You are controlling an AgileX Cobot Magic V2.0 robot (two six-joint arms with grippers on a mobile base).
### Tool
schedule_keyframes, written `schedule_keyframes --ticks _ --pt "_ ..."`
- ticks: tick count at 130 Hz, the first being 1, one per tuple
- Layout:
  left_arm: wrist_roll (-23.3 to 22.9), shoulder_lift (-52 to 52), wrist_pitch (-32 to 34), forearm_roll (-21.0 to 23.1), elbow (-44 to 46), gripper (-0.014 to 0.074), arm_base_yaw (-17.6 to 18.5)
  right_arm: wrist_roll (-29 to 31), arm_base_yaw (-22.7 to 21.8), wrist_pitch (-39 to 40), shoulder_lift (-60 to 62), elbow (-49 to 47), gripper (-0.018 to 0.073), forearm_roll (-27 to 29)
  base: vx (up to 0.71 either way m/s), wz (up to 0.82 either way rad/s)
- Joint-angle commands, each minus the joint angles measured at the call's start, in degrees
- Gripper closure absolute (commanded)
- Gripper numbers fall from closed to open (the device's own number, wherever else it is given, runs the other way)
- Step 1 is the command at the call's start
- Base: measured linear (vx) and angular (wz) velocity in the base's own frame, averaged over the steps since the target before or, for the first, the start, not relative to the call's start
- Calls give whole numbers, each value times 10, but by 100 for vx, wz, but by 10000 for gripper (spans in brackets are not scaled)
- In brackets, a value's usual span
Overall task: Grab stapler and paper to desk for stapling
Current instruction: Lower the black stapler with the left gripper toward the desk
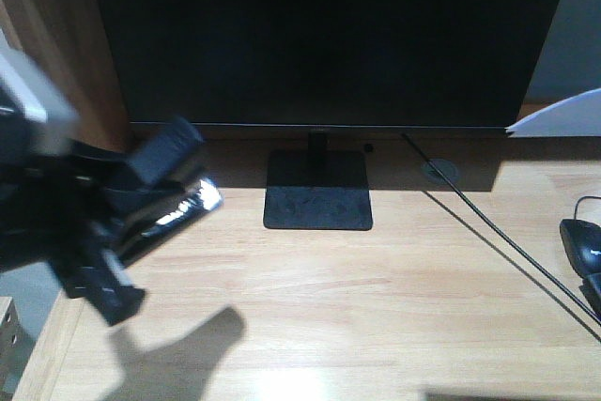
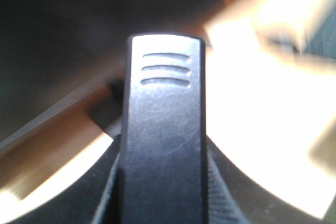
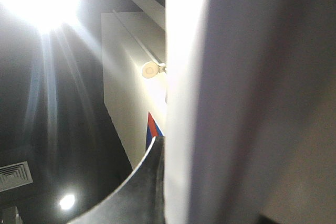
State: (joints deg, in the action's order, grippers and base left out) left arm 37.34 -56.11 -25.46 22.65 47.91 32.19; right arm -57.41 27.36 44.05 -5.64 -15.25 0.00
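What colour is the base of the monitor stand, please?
The monitor stand base is black, clearest in the exterior front-facing view.

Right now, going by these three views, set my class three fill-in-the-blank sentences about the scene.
1. The left gripper grips the black ____.
2. The monitor stands on the wooden ____.
3. The mouse lies to the monitor's ____.
Missing words: stapler; desk; right.
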Motion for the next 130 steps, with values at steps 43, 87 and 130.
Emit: schedule_keyframes --ticks 43,87,130 --pt "545 -166 -63 383 20 603 -86 5 0 22 -8 -16 565 -5 0 0" --pt "856 -264 -253 486 20 603 -226 5 0 22 -8 -16 565 -5 0 0" --pt "856 -373 -282 523 39 603 -252 5 0 22 -8 -16 565 -5 0 0"
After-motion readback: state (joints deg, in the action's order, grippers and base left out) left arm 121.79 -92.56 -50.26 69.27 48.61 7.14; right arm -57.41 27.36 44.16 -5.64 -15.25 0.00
